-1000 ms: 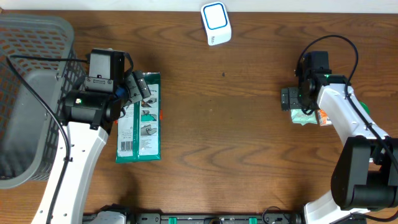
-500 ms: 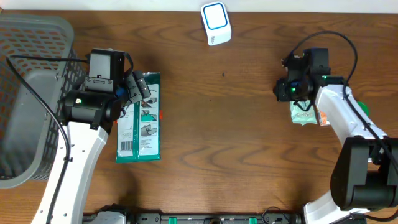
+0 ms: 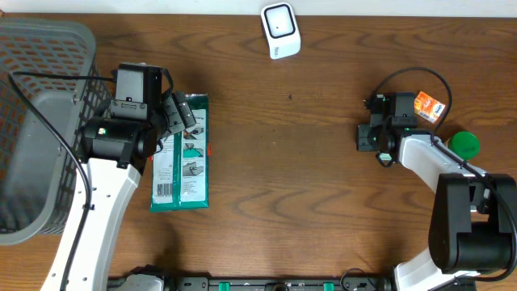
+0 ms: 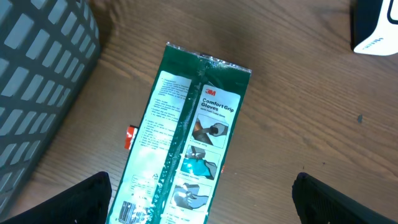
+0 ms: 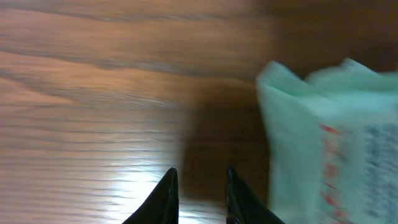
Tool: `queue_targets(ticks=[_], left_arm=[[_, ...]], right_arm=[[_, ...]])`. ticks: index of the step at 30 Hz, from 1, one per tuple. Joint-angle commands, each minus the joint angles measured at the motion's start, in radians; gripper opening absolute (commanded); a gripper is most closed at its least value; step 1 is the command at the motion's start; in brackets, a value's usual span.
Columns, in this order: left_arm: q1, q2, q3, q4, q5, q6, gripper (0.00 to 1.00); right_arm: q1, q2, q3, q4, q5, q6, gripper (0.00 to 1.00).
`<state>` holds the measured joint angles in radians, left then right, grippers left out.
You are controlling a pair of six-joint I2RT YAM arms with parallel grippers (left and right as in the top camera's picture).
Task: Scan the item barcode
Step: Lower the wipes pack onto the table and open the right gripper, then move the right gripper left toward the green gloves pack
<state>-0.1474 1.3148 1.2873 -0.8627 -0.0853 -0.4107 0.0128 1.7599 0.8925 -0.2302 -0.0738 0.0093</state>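
Observation:
A long green glove package (image 3: 182, 170) lies flat on the table, with a barcode (image 3: 164, 191) at its near end. My left gripper (image 3: 179, 117) hovers above it, open. In the left wrist view the package (image 4: 193, 124) runs between its wide-apart fingers (image 4: 87, 199). The white scanner (image 3: 280, 30) stands at the table's far edge. At the right, my right gripper (image 3: 365, 136) is low over the wood. Its jaws (image 5: 199, 171) are drawn close, with a narrow gap and nothing between the tips. A blurred pale green packet (image 5: 323, 143) lies beside them.
A grey plastic basket (image 3: 40, 48) fills the far left, close to the left arm. An orange packet (image 3: 429, 106) and a round green object (image 3: 464, 144) lie by the right arm. The scanner's corner (image 4: 376, 25) shows in the left wrist view.
The right gripper's jaws went from wide apart to nearly together. The right arm swung and turned, uncovering the orange packet and the green object. The left arm and glove package stayed still.

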Motion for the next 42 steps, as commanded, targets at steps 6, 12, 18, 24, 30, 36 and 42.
queue_targets(ticks=[6, 12, 18, 24, 30, 36, 42], left_arm=[[0.002, -0.002, 0.013, 0.001, -0.013, 0.013, 0.93], [0.002, -0.002, 0.013, 0.001, -0.013, 0.013, 0.93], [0.002, -0.002, 0.013, 0.001, -0.013, 0.013, 0.93], [0.002, -0.002, 0.013, 0.001, -0.013, 0.013, 0.93], [0.002, -0.002, 0.013, 0.001, -0.013, 0.013, 0.93], [0.002, -0.002, 0.013, 0.001, -0.013, 0.013, 0.93], [0.002, -0.002, 0.013, 0.001, -0.013, 0.013, 0.93]], right_arm=[[-0.052, -0.006, -0.01, -0.045, 0.289, 0.076, 0.11], [-0.077, -0.015, -0.009, -0.056, 0.308, 0.087, 0.11], [-0.077, -0.125, 0.024, -0.097, 0.249, 0.087, 0.13], [-0.076, -0.344, 0.08, -0.184, -0.068, 0.127, 0.36], [-0.036, -0.46, 0.088, -0.23, -0.286, 0.201, 0.49], [0.113, -0.451, 0.195, -0.349, -0.285, 0.214, 0.55], [0.267, -0.42, 0.364, -0.504, -0.107, 0.227, 0.59]])
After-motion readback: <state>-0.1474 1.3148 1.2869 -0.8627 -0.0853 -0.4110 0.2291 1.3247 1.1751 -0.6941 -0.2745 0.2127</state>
